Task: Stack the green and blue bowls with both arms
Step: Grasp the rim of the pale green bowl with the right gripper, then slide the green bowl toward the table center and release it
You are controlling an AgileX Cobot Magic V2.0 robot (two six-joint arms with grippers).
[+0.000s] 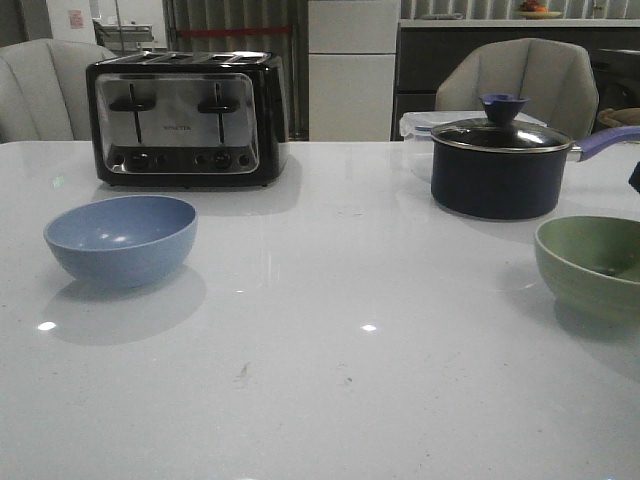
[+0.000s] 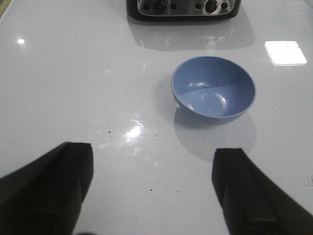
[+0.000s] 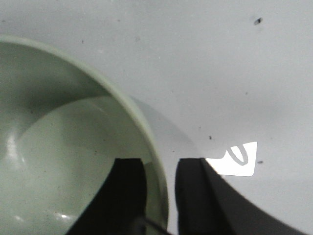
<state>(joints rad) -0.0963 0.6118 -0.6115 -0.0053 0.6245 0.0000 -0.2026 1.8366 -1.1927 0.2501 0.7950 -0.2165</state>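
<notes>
The dusty blue bowl (image 1: pixel 120 240) stands upright on the white table (image 1: pixel 340 340) at the left, in front of the toaster. My left gripper (image 2: pixel 151 152) hovers open over bare table, short of the blue bowl (image 2: pixel 213 93) and holding nothing. At the right edge sits the sage green bowl (image 1: pixel 590 265), upright on the table. My right gripper (image 3: pixel 160 164) straddles the rim of the green bowl (image 3: pixel 58 147), one finger (image 3: pixel 128 196) inside and the other outside. Its fingers stand close together with the rim between them.
A black and chrome toaster (image 1: pixel 187 118) stands at the back left. A dark lidded saucepan (image 1: pixel 500 165) with a purple handle sits just behind the green bowl, with a clear plastic container (image 1: pixel 418 126) behind it. Chairs stand beyond the table's far edge.
</notes>
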